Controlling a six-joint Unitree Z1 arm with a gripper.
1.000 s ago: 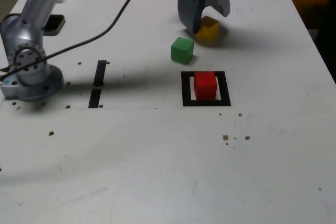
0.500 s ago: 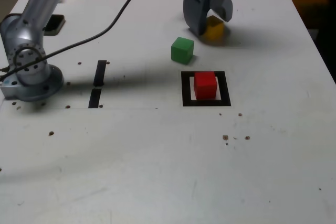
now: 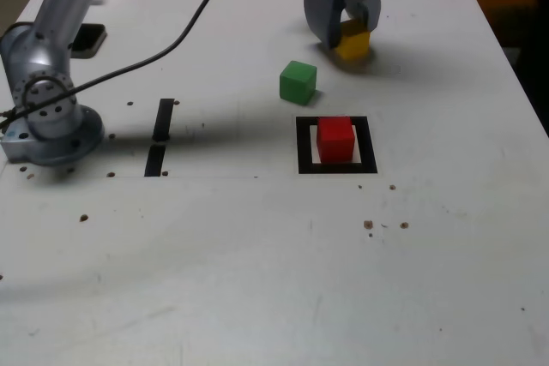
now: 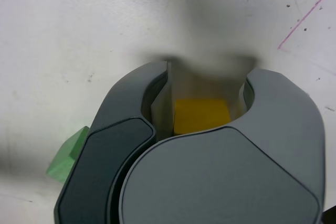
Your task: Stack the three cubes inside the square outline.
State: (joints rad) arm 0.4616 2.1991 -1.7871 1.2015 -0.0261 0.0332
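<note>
At the far side of the table, the yellow cube (image 3: 354, 45) sits between the fingers of my gripper (image 3: 349, 39), which is shut on it; the cube still rests on the table. The wrist view shows the yellow cube (image 4: 202, 115) framed by the two grey jaws of the gripper (image 4: 207, 80). The green cube (image 3: 298, 81) stands loose on the table, nearer than the gripper and toward the exterior view's left; a corner of the green cube (image 4: 68, 155) shows beside one jaw. The red cube (image 3: 335, 139) sits inside the square outline (image 3: 303, 145) of black tape.
The arm's silver base (image 3: 47, 113) stands at the exterior view's left, with a black cable (image 3: 184, 32) running across the table. Two short black tape strips (image 3: 160, 136) lie beside the base. A dark flat object (image 3: 87, 39) lies behind it. The table edge (image 3: 515, 66) runs along the right.
The jaws have closed from wide open onto the yellow cube. The gripper shifted slightly toward the exterior view's right. The green and red cubes have not moved.
</note>
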